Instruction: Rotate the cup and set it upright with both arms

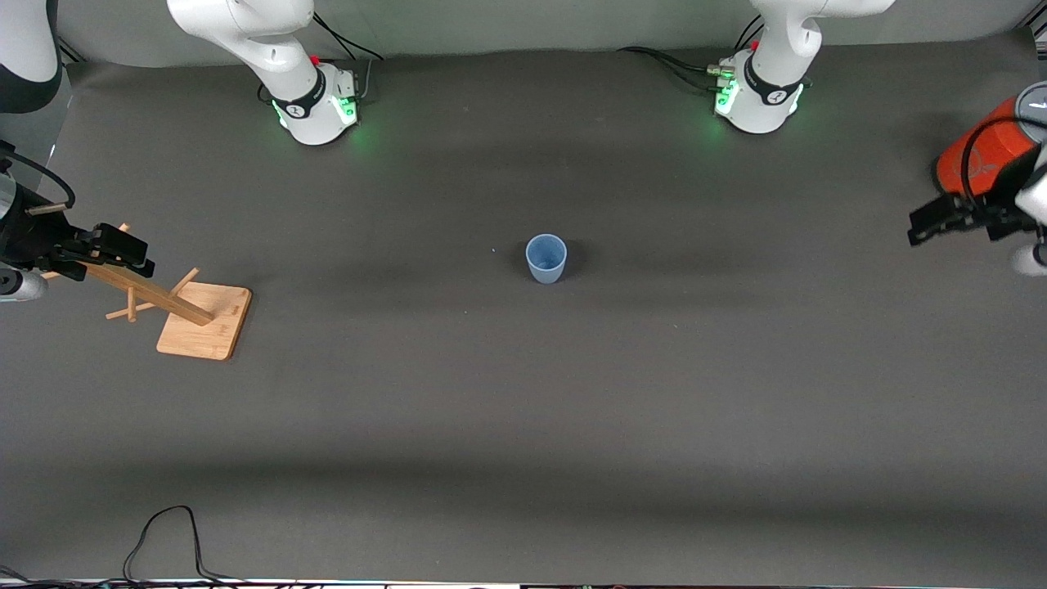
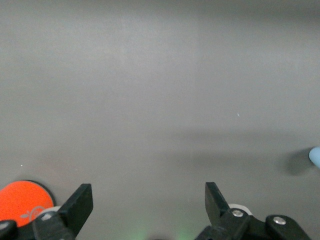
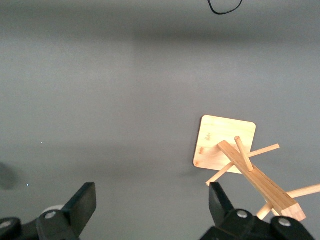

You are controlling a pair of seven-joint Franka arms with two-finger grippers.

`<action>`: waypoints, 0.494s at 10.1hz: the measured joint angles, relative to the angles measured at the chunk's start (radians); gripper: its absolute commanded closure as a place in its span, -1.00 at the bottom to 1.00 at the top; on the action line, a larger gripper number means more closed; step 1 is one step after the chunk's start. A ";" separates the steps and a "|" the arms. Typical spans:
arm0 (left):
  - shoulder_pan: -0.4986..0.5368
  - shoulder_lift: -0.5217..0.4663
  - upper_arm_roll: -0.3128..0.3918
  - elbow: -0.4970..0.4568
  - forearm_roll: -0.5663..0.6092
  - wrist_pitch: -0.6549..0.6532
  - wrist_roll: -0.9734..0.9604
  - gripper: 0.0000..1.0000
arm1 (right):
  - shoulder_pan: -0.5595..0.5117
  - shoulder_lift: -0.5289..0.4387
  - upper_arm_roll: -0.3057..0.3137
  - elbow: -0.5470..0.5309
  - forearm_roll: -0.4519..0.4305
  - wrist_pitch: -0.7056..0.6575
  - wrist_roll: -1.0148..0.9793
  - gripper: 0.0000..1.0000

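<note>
The small pale-blue cup (image 1: 546, 258) stands upright, mouth up, in the middle of the table, and nothing touches it. A sliver of it shows at the edge of the left wrist view (image 2: 315, 155). My left gripper (image 1: 923, 226) is open and empty, in the air at the left arm's end of the table beside the orange can (image 1: 986, 155). In its wrist view (image 2: 148, 205) only bare mat lies between the fingers. My right gripper (image 1: 131, 249) is open and empty over the top of the wooden rack (image 1: 200, 321). In its wrist view (image 3: 152, 205) only mat lies between the fingers.
The orange can with a grey lid stands at the left arm's end and shows in the left wrist view (image 2: 22, 202). The wooden peg rack on a square base (image 3: 225, 145) stands at the right arm's end. A black cable (image 1: 164, 540) loops at the table's front edge.
</note>
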 measured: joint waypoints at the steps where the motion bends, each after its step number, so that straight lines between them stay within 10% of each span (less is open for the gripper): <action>1: -0.002 -0.029 -0.007 -0.027 0.002 0.000 0.002 -1.00 | 0.000 0.000 0.000 0.000 0.000 0.004 0.000 -1.00; 5: -0.002 -0.038 -0.011 -0.072 0.005 0.047 0.015 -1.00 | 0.002 0.002 0.000 0.000 0.000 0.006 0.000 -1.00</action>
